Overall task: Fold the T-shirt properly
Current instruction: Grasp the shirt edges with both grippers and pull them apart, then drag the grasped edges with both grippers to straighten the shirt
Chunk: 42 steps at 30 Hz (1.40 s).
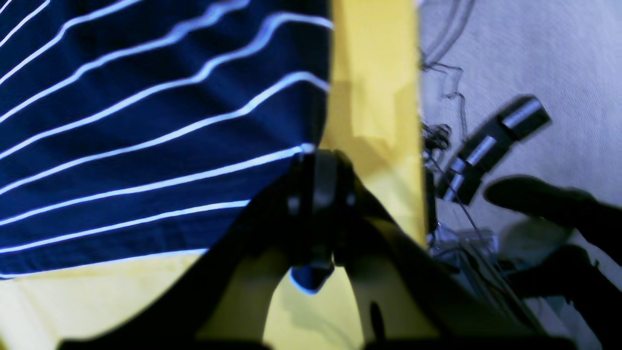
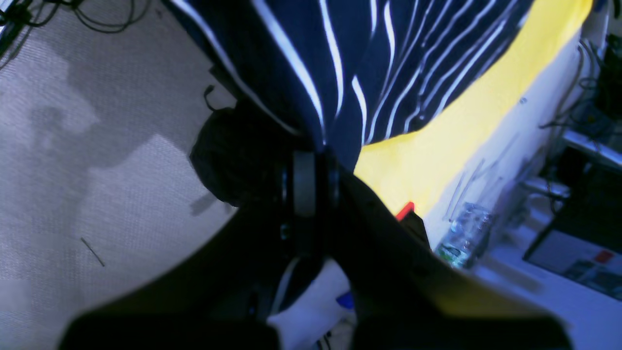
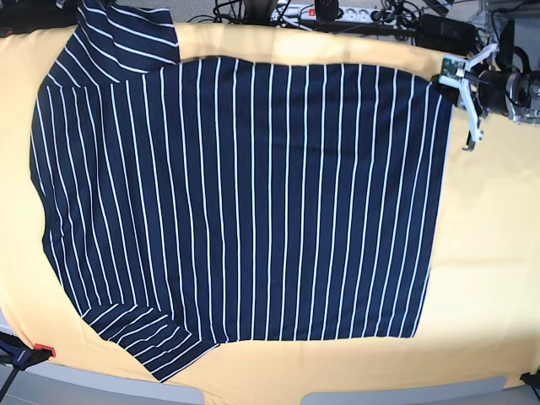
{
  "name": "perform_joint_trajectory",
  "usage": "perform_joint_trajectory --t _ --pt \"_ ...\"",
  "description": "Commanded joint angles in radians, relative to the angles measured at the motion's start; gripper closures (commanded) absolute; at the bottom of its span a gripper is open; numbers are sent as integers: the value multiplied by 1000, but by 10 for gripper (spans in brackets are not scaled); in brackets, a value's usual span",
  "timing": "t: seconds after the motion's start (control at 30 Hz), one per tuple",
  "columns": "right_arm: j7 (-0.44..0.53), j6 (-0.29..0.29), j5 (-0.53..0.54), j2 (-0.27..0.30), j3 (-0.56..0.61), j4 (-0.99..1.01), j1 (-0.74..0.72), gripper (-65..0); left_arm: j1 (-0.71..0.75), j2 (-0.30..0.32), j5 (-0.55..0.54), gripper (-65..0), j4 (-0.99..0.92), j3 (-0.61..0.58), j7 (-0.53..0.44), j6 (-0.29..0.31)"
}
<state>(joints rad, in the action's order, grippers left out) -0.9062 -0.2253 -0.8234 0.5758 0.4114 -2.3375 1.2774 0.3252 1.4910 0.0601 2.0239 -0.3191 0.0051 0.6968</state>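
Shirt flat, no fold yet
Both claws pinch T-shirt (image 3: pixel 245 194): L gripper (image 1: pixel 316 194), R gripper (image 2: pixel 306 189); all folds left

T-shirt (image 3: pixel 245 202) fills cloth (image 3: pixel 489 253), right margin free

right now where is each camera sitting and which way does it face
left wrist: on the left arm, looking along its shut fingers pinching the T-shirt edge over the yellow cloth.
right wrist: on the right arm, looking along its fingers clamping bunched shirt.
base: overhead, facing down; only the left arm shows.
shared: all show the T-shirt and cloth.
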Motion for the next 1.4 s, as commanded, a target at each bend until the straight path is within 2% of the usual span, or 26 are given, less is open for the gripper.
perform_joint_trajectory --t 0.0,0.07,0.2,0.4,0.53,0.6,0.7,0.8,0.87,1.0,1.17,1.2,1.37 --pt "-7 -14 -24 4 0 -19 31 0 1 43 -5 0 18 13 -8 1" --pt "-8 -20 -42 4 0 -19 32 0 21 62 -5 0 33 12 -8 1" --pt "-3 -43 -75 4 0 -19 32 0 43 62 11 0 69 13 -8 1" --pt "65 -48 -76 8 0 -19 32 0 43 62 66 0 100 13 -8 1" --pt "119 -58 -120 46 0 -19 18 0 34 62 74 0 101 13 -4 1" --pt "118 -92 -127 77 -10 -19 -29 0 15 62 73 0 101 13 -4 1" --pt "134 -93 -109 116 -38 -19 -109 0 -24 52 73 0 101 13 -4 1" --pt "183 -83 -41 125 -87 -19 -182 0 -68 13 70 0 101 13 -3 1" --pt "239 -52 28 126 -130 -19 -232 0 -99 -17 70 0 101 13 4 1" --pt "356 18 233 126 -199 -19 -338 0 -166 -90 69 0 92 13 19 1" --pt "422 112 480 126 -232 -19 -462 0 -182 -174 70 0 60 13 117 1" --pt "429 128 501 125 -232 -19 -487 0 -182 -192 70 0 51 13 143 -21" --pt "482 188 579 125 -232 41 -606 0 -182 -263 71 0 -3 13 225 -260"
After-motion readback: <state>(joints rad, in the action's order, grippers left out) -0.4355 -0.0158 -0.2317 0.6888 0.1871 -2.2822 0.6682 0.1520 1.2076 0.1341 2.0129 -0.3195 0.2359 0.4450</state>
